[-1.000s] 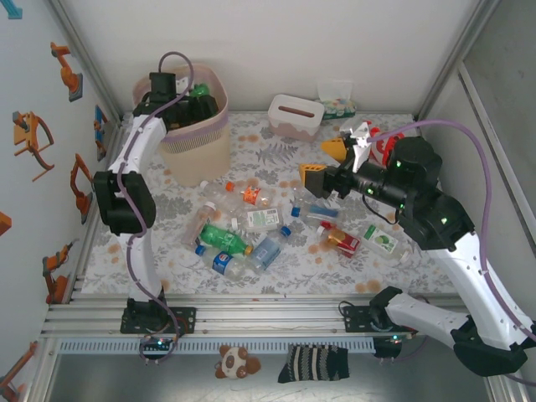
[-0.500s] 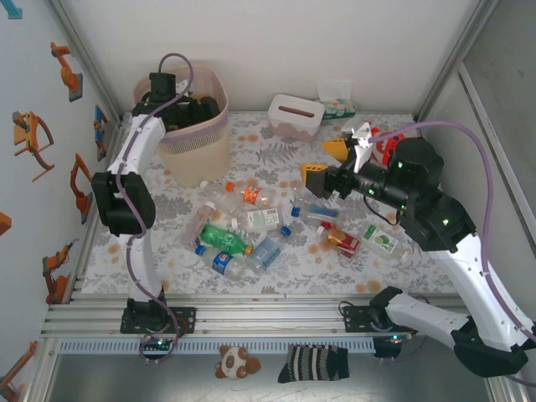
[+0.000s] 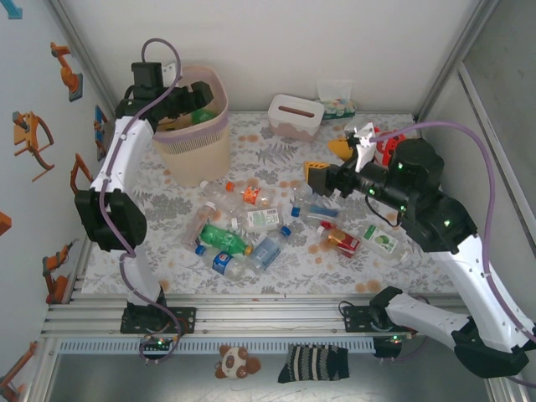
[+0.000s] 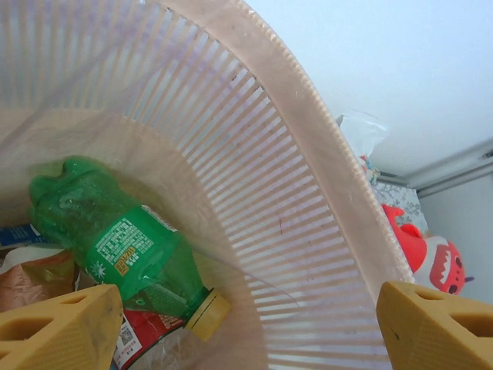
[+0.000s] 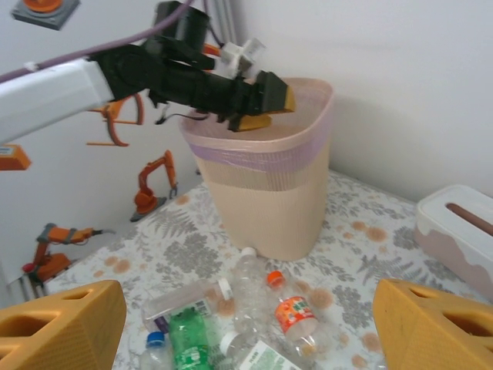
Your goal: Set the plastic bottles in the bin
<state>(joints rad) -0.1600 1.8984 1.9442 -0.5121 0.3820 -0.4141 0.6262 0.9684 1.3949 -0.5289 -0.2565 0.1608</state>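
Lying in bin, green bottle (yellow cap)

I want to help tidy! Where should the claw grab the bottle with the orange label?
The orange-label bottle lies flat on the table, so I'd come straight down from above and pinch across its round middle.

Inside the bin, the green bottle covers most of what lies under it. The bin's rim hides the lower part of the red shark toy. The tissue box runs off the right edge.
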